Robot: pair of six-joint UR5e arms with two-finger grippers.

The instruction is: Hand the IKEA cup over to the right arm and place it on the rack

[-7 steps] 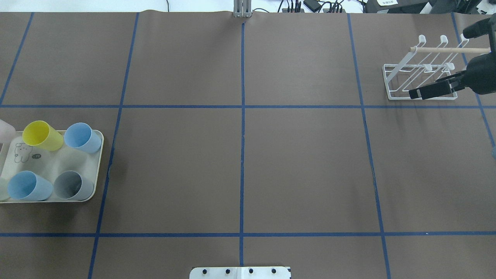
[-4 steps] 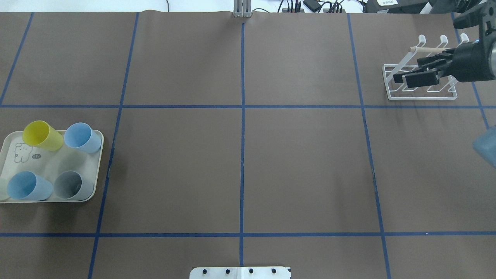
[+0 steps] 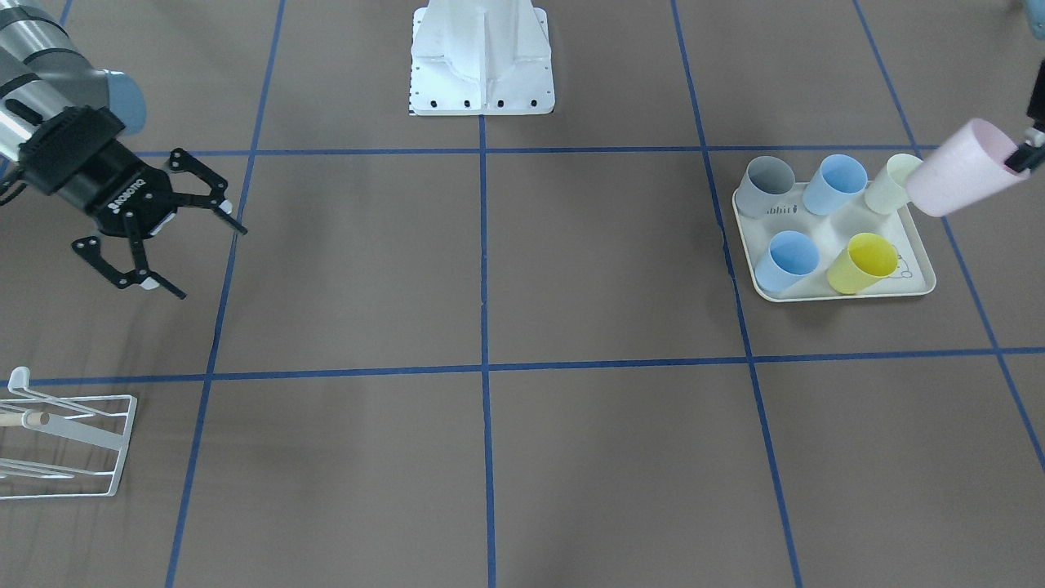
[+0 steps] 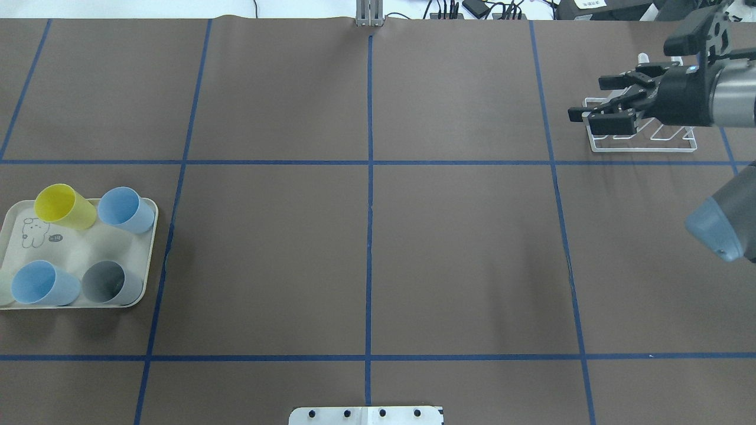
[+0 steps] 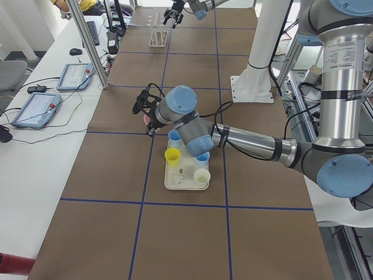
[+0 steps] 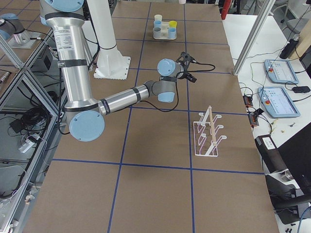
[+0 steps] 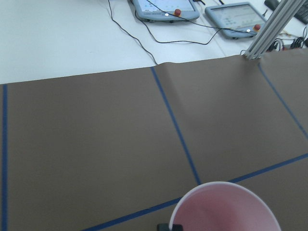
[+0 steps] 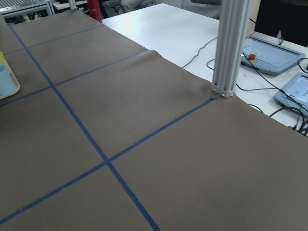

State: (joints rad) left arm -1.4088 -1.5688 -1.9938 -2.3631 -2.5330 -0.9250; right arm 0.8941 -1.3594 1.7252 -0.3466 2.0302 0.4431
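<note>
My left gripper [image 3: 1019,155] is shut on the rim of a pink IKEA cup [image 3: 962,168] and holds it tilted in the air beside the tray's far corner. The cup's open mouth fills the bottom of the left wrist view [image 7: 226,209]. My right gripper [image 3: 204,260] is open and empty, in the air on the other side of the table. In the overhead view the right gripper [image 4: 590,103] hangs over the left end of the white wire rack [image 4: 647,140]. The rack [image 6: 209,136] stands empty.
A cream rabbit-print tray [image 3: 841,296] holds a grey cup [image 3: 767,186], two blue cups [image 3: 833,184], a yellow cup [image 3: 864,261] and a pale green cup [image 3: 890,184]. The robot's white base [image 3: 482,65] is at the near edge. My right arm's elbow [image 4: 720,227] juts in.
My right gripper has moved left from beside the rack to over its left end. Its elbow has come into view. The pink shape at the tray's left edge has gone from the overhead view.
</note>
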